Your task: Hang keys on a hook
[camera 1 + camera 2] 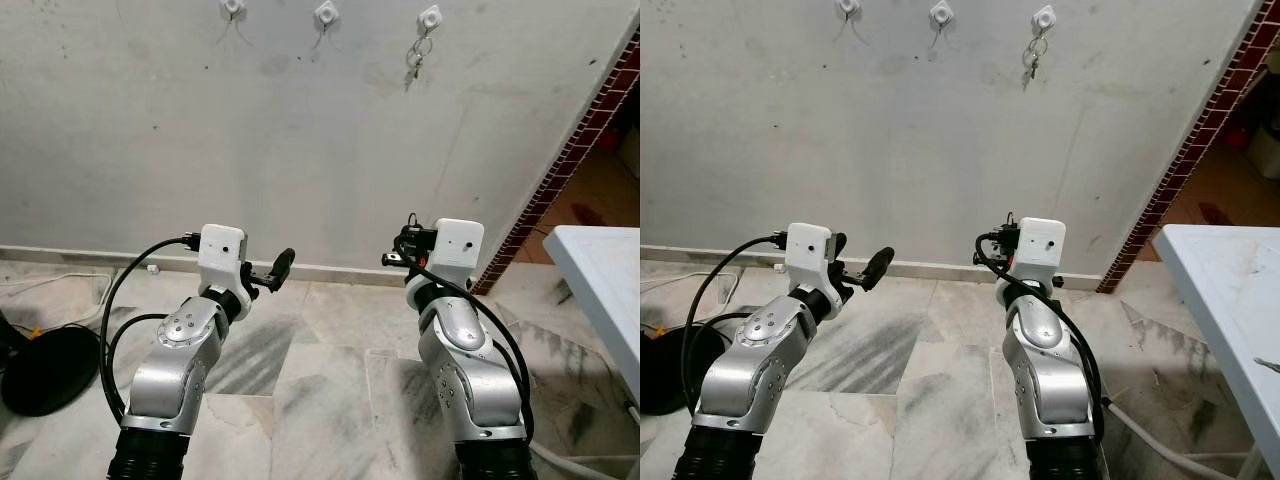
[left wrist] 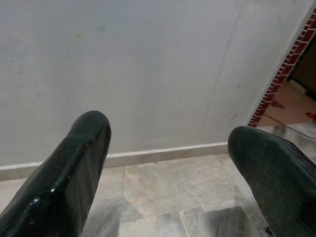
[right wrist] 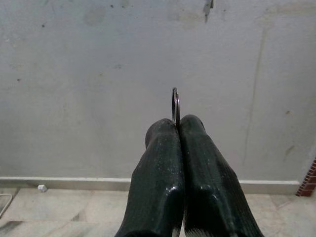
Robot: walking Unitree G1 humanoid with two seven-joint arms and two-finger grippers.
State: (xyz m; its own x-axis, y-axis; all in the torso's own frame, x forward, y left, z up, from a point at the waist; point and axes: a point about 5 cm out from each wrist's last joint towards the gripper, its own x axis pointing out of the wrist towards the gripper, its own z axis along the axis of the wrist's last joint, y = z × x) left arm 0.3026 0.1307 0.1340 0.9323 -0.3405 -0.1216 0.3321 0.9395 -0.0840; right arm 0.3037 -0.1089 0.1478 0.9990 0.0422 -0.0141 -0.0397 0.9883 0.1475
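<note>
The right gripper [image 3: 177,123] has its two fingers pressed together on a key ring [image 3: 175,104], held low in front of the wall [image 1: 300,150], so the ring is picked up but not yet hung. High on the wall are three hooks: the left hook [image 1: 232,8] at about 11 o'clock and the middle hook [image 1: 326,14] at 12 o'clock look free, while the right hook [image 1: 429,18] at 1 o'clock already holds some keys [image 1: 417,55]. The right wrist view shows the thin ring between the fingers, which the eye views also show, and the left wrist view shows the left gripper [image 2: 168,148] with its fingers wide apart, holding nothing.
</note>
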